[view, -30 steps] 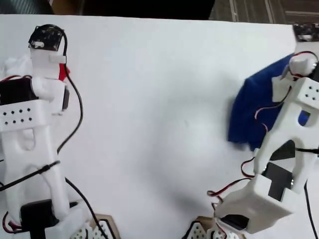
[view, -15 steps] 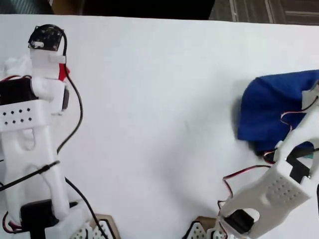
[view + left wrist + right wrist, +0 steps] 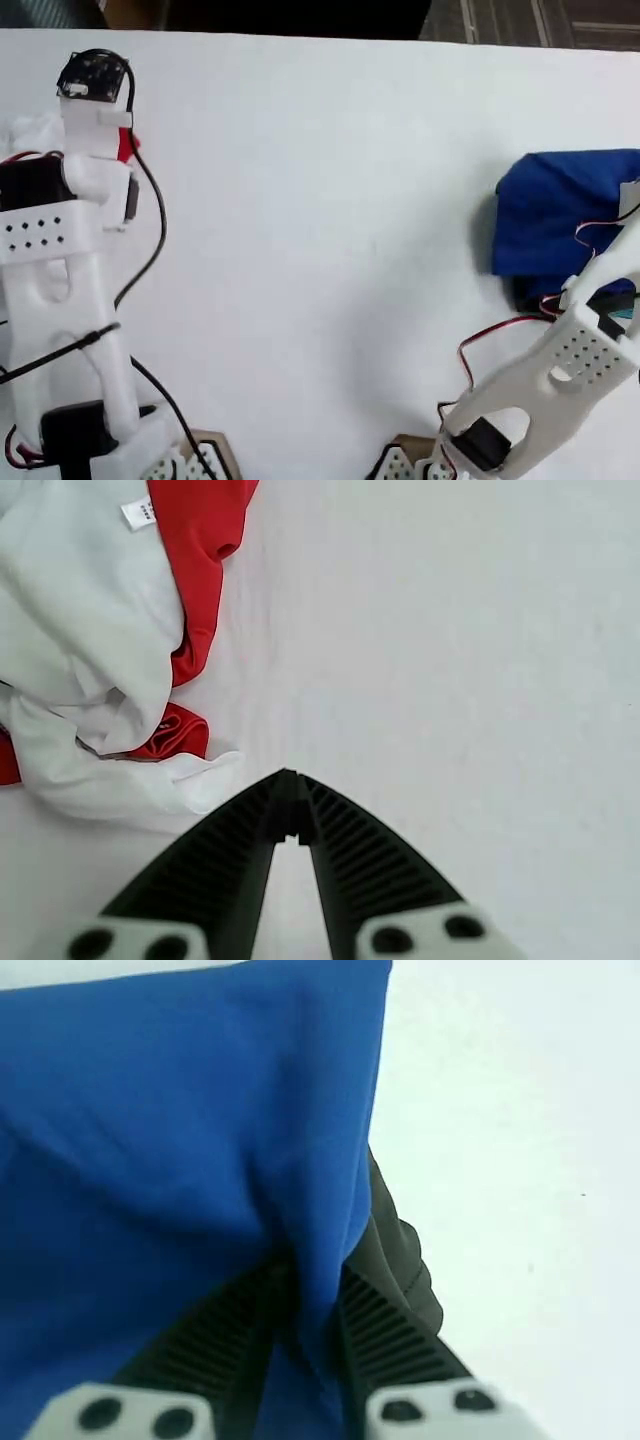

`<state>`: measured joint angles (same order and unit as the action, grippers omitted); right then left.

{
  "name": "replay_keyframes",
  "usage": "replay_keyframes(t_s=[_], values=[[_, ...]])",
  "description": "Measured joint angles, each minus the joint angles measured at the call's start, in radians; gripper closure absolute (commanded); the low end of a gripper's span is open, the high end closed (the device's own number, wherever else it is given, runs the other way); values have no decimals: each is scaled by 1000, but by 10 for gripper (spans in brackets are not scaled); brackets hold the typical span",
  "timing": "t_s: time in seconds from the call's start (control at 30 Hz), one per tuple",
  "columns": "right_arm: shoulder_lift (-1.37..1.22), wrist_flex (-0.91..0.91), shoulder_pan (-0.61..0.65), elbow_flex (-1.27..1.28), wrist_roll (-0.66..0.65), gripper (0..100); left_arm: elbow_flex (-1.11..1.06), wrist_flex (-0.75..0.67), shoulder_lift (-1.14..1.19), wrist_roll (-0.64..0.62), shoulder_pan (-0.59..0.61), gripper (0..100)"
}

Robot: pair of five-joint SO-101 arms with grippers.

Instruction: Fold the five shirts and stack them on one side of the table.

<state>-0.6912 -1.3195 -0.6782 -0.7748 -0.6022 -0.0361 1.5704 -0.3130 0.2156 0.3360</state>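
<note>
At the right edge of the white table [image 3: 320, 150], the blue cloth shirt [image 3: 565, 210] lies folded on top of a black cloth piece [image 3: 533, 293]. The black piece peeks out under the blue shirt's near side and looks like another shirt. I think they sit here because this edge is where the stack goes.

My right gripper [image 3: 300, 1290] is pinched tight on a fold of the blue shirt, with the cloth squeezed between its two black fingers. I think I hold it this way so I can tug it square on the pile.

At the left edge, toward the far corner, a crumpled white cloth shirt [image 3: 80, 610] and a red cloth shirt [image 3: 200, 540] lie mixed in a heap, not folded yet. My left gripper [image 3: 290, 780] hangs just beside that heap. Its tips are pressed together with nothing in them. I think it is parked there for the next pick.

The table carries all the shirts. The stack holds three, as far as I can see.
</note>
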Motion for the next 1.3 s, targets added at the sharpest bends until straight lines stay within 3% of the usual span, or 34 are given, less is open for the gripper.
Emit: replay_keyframes(t_s=[0.23,0.5,0.8,1.1,1.3], values=[[-123,0,-14,-126,0,970,-2,0,0,0,0,972],[-127,-87,-26,-272,0,736,-2,0,0,0,0,972],[-126,-351,-17,-548,49,817,-2,0,0,0,0,972],[-110,-390,49,-367,55,854,-2,0,0,0,-2,972],[81,-390,213,-66,98,854,-2,-28,0,8,71,972]])
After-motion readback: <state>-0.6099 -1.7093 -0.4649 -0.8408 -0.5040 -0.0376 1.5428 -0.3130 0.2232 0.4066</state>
